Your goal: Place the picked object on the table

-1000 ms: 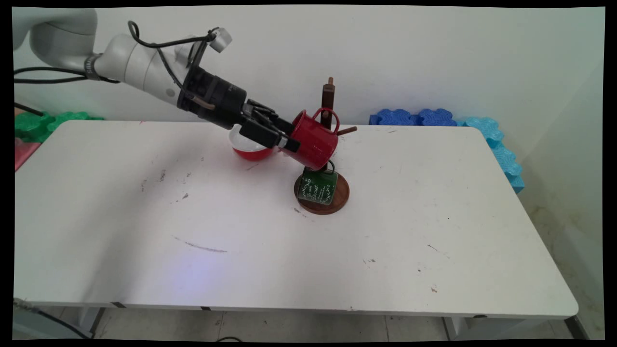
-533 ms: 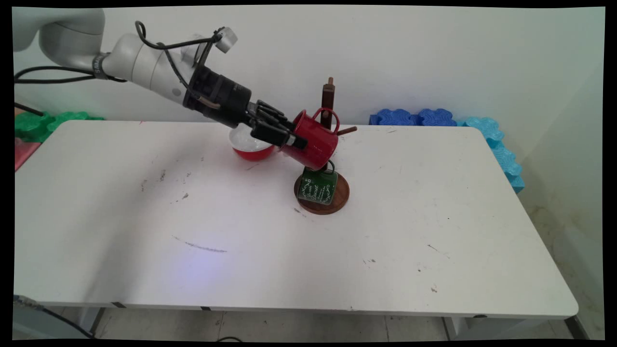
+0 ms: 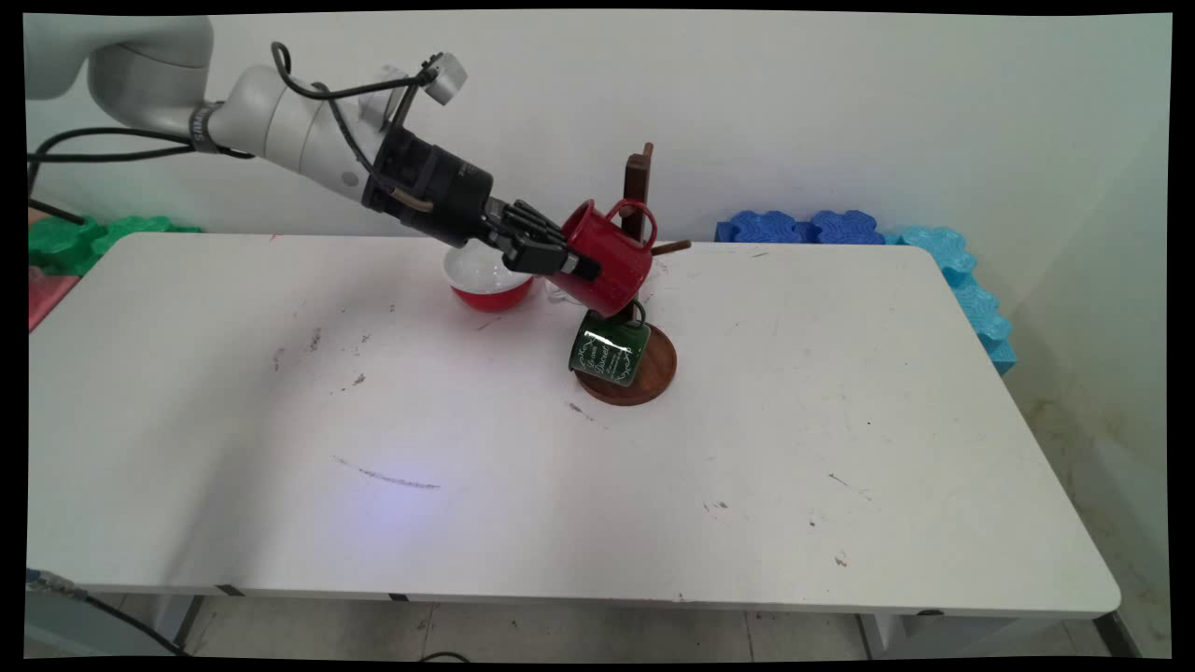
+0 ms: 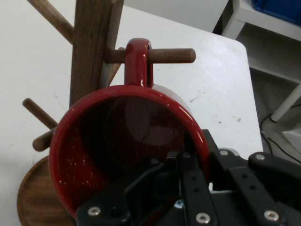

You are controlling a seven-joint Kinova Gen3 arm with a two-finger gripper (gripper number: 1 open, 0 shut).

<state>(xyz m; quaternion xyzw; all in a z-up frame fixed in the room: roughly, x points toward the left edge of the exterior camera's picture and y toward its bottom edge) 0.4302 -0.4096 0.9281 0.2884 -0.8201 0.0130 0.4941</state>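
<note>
Two mugs were on the mug tree (image 3: 639,191): a red mug (image 3: 609,258) in the gripper (image 3: 560,262) and a green mug (image 3: 609,349) hanging lower down. The gripper was clamped on the red mug's rim, one finger inside the cup and one outside, as the hand view showed (image 4: 186,176). The red mug (image 4: 127,150) lay tilted, its long axis running from upper left to lower right in the main view, its mouth facing back toward the arm and its bottom toward the tree. Its handle (image 4: 137,61) stood on top, looped over a horizontal peg (image 4: 169,55) of the tree. The green mug hung just under the red one, tipped, above the tree's round wooden base (image 3: 653,373). A red bowl (image 3: 487,280) with a white inside sat on the table (image 3: 280,420) just behind and left of the gripper.

Compared with half a second earlier, the gripper and red mug had risen a little and moved toward the wall. The tree had shifted with them: its post leaned and stood slightly higher, the base had tipped, and the green mug had swung up and to the left. The bowl had stayed where it was
</note>
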